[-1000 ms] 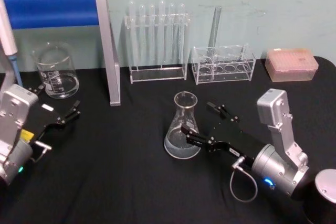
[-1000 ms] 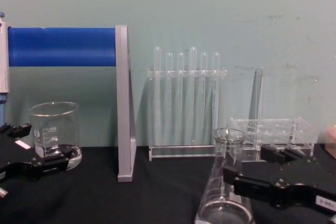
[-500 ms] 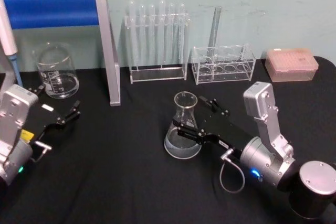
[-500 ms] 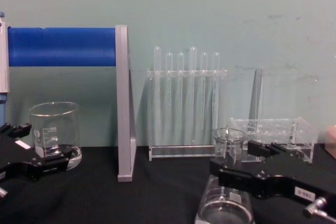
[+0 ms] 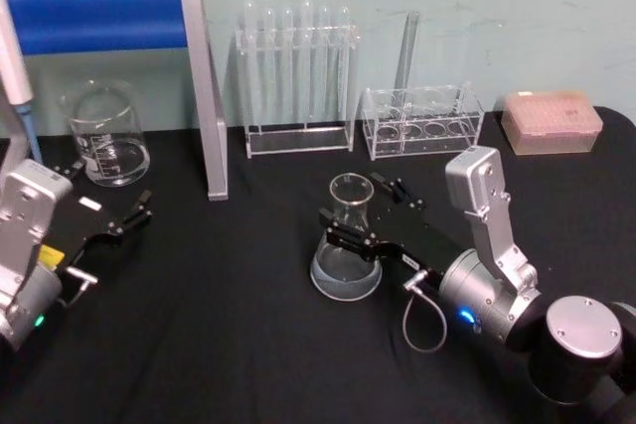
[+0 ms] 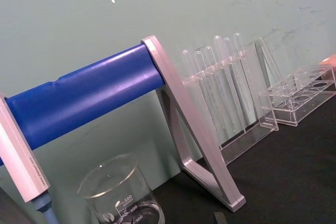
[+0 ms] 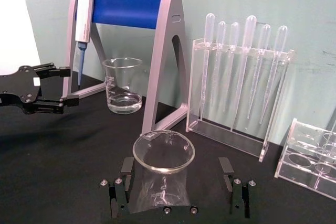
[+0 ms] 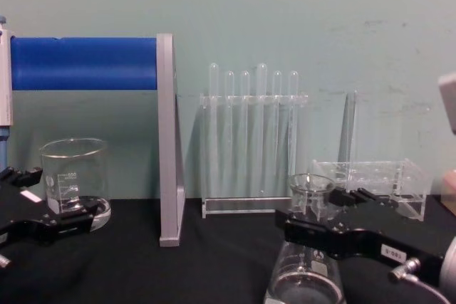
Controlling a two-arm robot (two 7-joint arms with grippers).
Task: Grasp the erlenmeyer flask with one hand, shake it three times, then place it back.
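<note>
Flask [image 5: 347, 245] centre tabletop [image 5: 229, 325], neck between right pincer [image 5: 355, 208] jaws. Beaker [image 5: 104, 134] far left, behind left pincer [image 5: 111, 188]; stand [image 5: 204, 96] right of beaker; tube rack [image 5: 296, 76] behind flask.

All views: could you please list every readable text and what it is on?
"400": on the beaker, in its printed scale; other figures blurred.
White label on the right gripper, likewise the left gripper: too small to read.
Markings on the flask: too faint to read.
</note>
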